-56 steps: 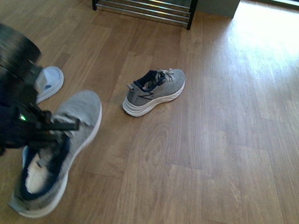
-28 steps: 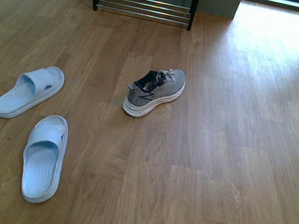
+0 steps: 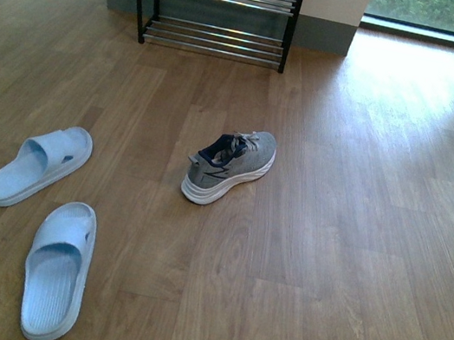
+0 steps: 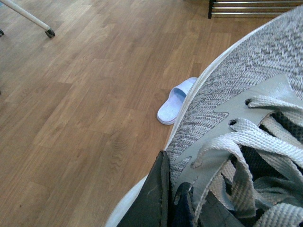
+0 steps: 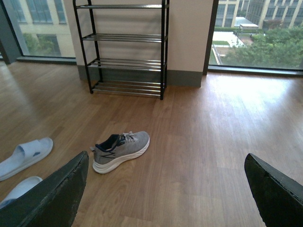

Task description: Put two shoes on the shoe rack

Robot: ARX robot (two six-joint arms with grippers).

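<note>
Left arm gone from front view. Left claw [image 4: 182, 208] clamped on sneaker [image 4: 246, 94], aloft. Right claw [image 5: 165, 189] wide apart. Second sneaker [image 3: 229, 165] on floor [image 3: 354, 245], well short of rack [image 3: 210, 39].

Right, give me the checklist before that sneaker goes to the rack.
1. Left hand shut on held sneaker: ok, the shoe fills the left wrist view.
2. Right hand open with nothing in it: ok.
3. Rack shelves free of shoes: ok in the right wrist view.
4. Way from floor sneaker to rack: ok, nothing lies between.
5. Floor sneaker upright and apart from slides: ok.
6. Held sneaker's height against a shelf: cannot tell, the left arm is out of the front view.
</note>
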